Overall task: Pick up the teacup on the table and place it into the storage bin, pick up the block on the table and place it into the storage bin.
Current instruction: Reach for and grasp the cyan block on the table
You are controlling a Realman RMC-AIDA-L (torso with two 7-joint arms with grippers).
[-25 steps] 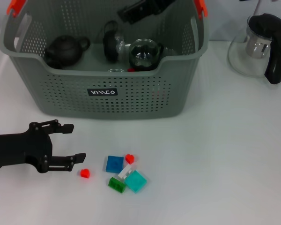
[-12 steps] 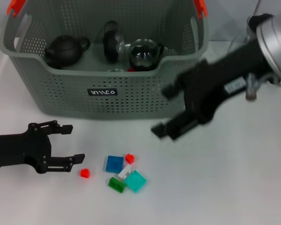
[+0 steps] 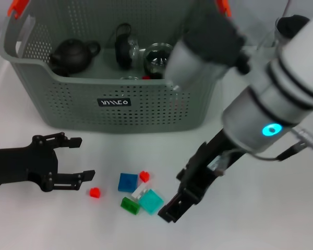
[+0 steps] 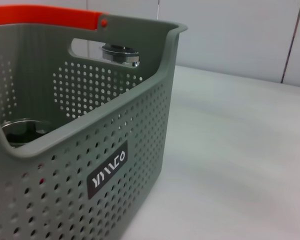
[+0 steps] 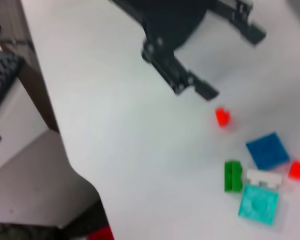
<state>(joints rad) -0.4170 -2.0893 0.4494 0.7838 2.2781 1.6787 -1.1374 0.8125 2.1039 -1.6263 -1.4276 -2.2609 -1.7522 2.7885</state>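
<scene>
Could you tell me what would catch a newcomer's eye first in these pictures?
The right arm fills the right of the head view, its right tool still well above the table, near the teal block in a cluster of small coloured blocks on the white table. Behind stands the grey-green storage bin, holding a dark teapot and glassware. The left tool rests open at the left, near a small red block.

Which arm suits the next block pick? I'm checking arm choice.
Right, probably: the right hand is still well above the table, near the teal block in the cluster, while the left hand sits open farther off, nearer only the lone red block.
</scene>
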